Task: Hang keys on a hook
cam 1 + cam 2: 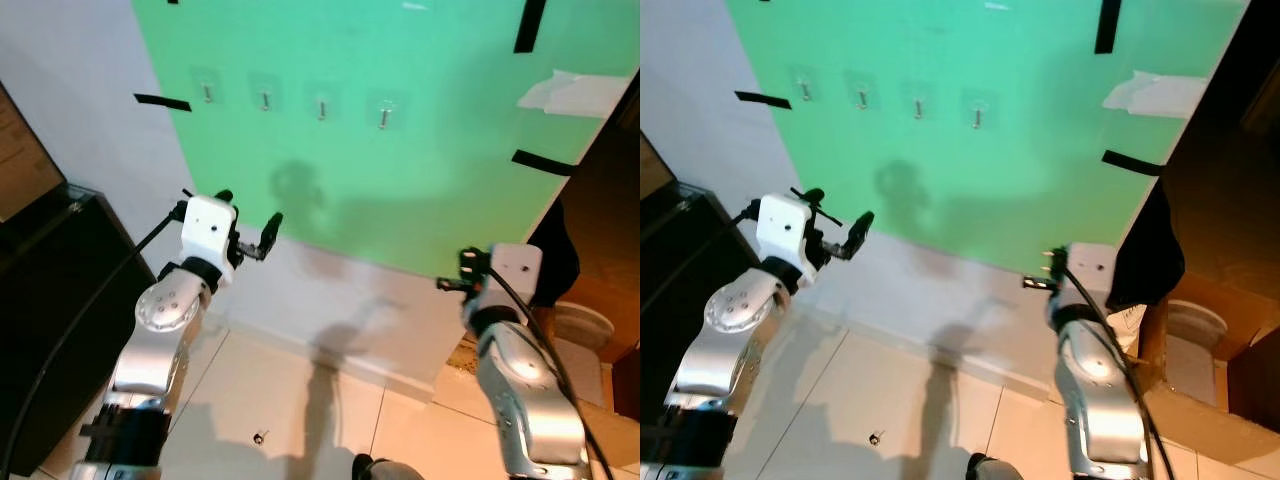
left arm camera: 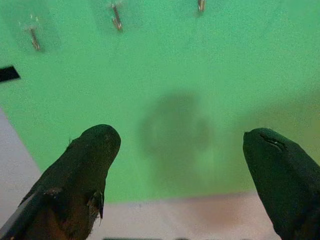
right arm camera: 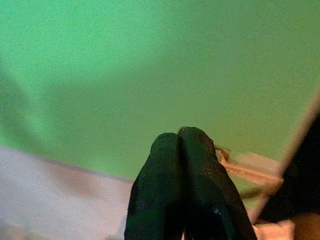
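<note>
Green sheeting is covering most of the wall ahead, held by strips of black tape at its edges, with pale wall showing at 9 o'clock and below it. Cream floor tiles are running along the bottom of the head views. Standing at 8 o'clock is a dark cabinet, and at 4 o'clock a brown box is sitting beside a dark cloth.

Reaching up at 8 o'clock, the left arm is pointing its left gripper toward the sheet, well below the hooks. Its fingers are standing wide apart with nothing between them. At 4 o'clock the right arm is raising the right gripper, whose two fingers are pressing flat together at the tips with the keys pinched between them.

Four small metal hooks are lining up in a row at 12 o'clock on clear pads stuck to the sheet; all four are hanging bare. A white scrap of paper is clinging to the sheet at 2 o'clock.

Down at 6 o'clock, a tiny metallic thing, too small to make out, is lying on the tiles between the two arms, far below the hooks and apart from both grippers.
</note>
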Robot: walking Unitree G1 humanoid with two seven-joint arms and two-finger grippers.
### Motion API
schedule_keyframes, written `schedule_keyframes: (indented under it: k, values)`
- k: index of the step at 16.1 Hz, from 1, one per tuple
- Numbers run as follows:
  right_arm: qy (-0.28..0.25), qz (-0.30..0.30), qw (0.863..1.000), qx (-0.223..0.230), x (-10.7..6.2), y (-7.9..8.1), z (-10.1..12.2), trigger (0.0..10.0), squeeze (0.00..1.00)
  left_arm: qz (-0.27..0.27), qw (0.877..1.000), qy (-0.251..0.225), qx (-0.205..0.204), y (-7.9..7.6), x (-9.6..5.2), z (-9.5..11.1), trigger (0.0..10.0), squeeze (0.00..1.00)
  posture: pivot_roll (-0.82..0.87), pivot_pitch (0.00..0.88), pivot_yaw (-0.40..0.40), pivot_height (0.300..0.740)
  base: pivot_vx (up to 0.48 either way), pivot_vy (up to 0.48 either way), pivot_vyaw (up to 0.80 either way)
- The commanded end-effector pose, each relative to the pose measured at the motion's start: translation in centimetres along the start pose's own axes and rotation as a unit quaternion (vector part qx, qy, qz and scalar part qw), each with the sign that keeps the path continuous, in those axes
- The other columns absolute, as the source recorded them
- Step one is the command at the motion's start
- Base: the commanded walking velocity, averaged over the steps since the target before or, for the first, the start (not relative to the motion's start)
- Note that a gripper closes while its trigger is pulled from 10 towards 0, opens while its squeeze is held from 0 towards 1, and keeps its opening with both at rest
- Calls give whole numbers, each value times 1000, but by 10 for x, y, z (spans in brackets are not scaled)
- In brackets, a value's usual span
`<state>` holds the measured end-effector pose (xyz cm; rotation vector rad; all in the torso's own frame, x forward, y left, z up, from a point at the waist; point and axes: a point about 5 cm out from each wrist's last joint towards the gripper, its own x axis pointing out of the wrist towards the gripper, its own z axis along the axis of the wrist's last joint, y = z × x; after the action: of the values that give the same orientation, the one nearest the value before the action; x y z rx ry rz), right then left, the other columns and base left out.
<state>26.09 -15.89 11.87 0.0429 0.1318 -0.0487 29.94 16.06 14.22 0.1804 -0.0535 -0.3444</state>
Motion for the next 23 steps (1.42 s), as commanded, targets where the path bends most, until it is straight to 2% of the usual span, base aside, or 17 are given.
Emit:
schedule_keyframes:
  k: [1, 4, 7, 9, 11, 13, 14, 16, 20, 23]
  values:
    - [-24, 30, 999, 5, 2, 8, 11, 10000, 0, -21, 1000, 4, 9, -3, -4, 0, 10000, 0, -26, 0, 29, 740, 251, 0, 0]
    - [-38, 30, 999, -23, 6, 10, 16, 10000, 0, -23, 999, 15, 15, 0, -6, -2, 10000, 0, -9, 0, 9, 740, 298, 0, 0]
    - [-42, 18, 999, -20, 8, 5, 18, 10000, 0, -28, 999, 17, 16, 0, -5, -1, 10000, 0, -8, 0, 8, 740, 335, 0, 267]
    - [-51, -3, 999, 5, 8, -1, 20, 10000, 0, -34, 999, 18, 15, -2, -5, -1, 10000, 0, -10, 0, 11, 740, 343, 0, 0]
    - [-54, 2, 999, 4, 8, 0, 20, 10000, 0, -38, 999, 20, 17, -2, -5, 0, 10000, 0, -11, 0, 12, 740, 345, 0, 0]
    - [-56, 44, 997, 14, 7, 6, 21, 10000, 0, -46, 998, 24, 20, -2, -5, 0, 10000, 0, -11, 0, 14, 740, 313, 0, 0]
    - [-53, 81, 995, 10, 5, 11, 21, 10000, 0, -62, 998, 25, 19, -3, -6, 0, 10000, 0, -11, 0, 14, 740, 0, 0, 0]
    - [-55, 115, 992, 8, 3, 14, 23, 10000, 0, -81, 996, 28, 23, -4, -8, 0, 10000, 0, -12, 0, 14, 740, 0, 0, 0]
    - [-77, 128, 988, 24, 5, 9, 35, 10000, 0, -145, 988, 37, 29, -7, -10, 0, 10000, 0, -23, 0, 13, 740, 0, 0, 0]
    - [-87, 166, 982, 32, 5, 15, 44, 10000, 0, -197, 979, 34, 30, -10, -10, 4, 10000, 0, -23, 0, 14, 740, 0, 0, 0]
